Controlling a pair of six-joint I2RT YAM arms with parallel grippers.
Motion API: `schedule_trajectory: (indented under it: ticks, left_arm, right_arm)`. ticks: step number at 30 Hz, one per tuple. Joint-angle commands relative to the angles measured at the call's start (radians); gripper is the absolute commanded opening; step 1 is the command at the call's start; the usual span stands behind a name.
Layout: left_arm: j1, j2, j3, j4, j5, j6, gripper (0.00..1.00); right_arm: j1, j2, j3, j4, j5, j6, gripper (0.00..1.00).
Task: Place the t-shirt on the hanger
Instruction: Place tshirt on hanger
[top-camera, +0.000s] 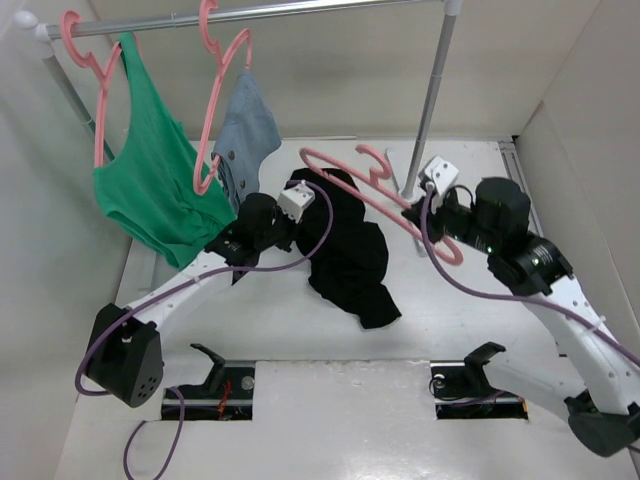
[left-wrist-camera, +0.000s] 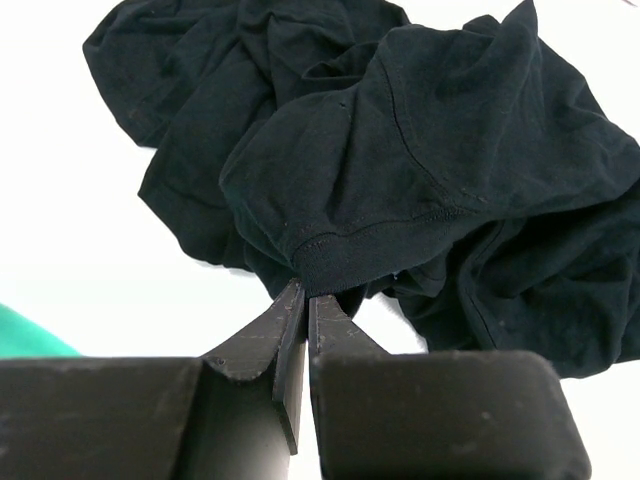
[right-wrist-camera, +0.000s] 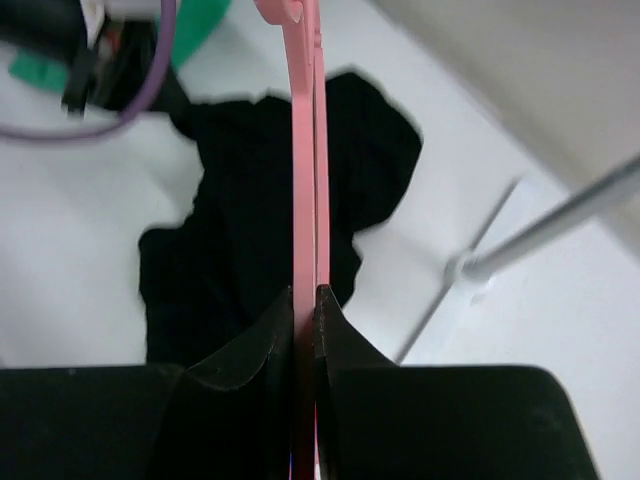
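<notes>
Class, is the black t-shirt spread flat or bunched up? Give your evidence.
Bunched up. The t-shirt lies in a crumpled heap, folds overlapping, one hemmed edge pinched by the left gripper.

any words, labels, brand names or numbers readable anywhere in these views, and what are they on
No text can be read in any view.
The t-shirt is plain black, with no print or tag showing.
The hanger is bare pink plastic, unmarked.
The green tank top and the blue-grey garment show no lettering.
</notes>
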Motion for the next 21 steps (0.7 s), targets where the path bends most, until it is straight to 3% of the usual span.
schedule_trajectory:
  ticks: [1,6,12,21]
  left_arm:
    - [-0.006,0.027,0.079,0.033,-0.012,-0.025,0.00]
    - [-0.006,0.061,0.131,0.043,-0.066,-0.016,0.00]
    - [-0.015,0.098,0.176,0.043,-0.075,0.004,0.00]
    - [-0.015,0.098,0.185,0.012,-0.045,0.022,0.00]
  right_arm:
    - [0.022,-0.107,-0.076,-0.091,0.092,0.103,0.00]
    - [0.094,-0.273,-0.206,-0.173,0.089,0.210,0.00]
    - [0.183,-0.313,-0.205,-0.252,0.005,0.252,0.00]
    - [0.212,-0.244,-0.205,-0.207,0.281,0.284,0.00]
